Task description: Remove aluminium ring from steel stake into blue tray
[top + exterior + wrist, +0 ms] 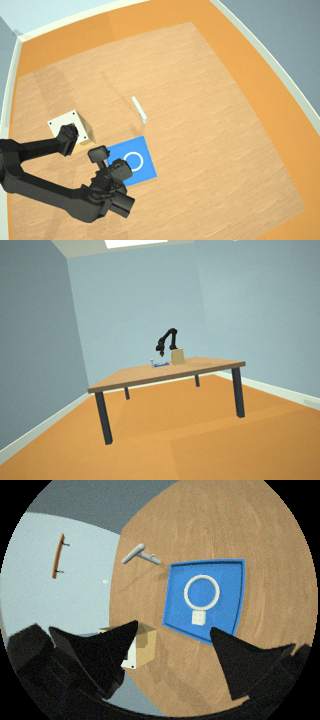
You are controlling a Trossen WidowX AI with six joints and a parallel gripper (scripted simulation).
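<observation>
The black two-fingered gripper (120, 169) (162, 355) (174, 625) is held fingers-down, opened wide, above the pale tabbed ring (141, 161) (160, 364) (217, 593), laid in the blue square tray (149, 171) (167, 364) (232, 580) toward the wooden counter's (206, 103) (139, 372) (280, 580) arm-side edge.

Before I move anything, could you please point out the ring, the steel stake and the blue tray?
Ring (141, 161) (186, 598): top and wrist, its band.
Steel stake (138, 107) (134, 553): top and wrist, its cross-bar.
Blue tray (161, 365) (244, 580): exterior and wrist, its wall.
</observation>
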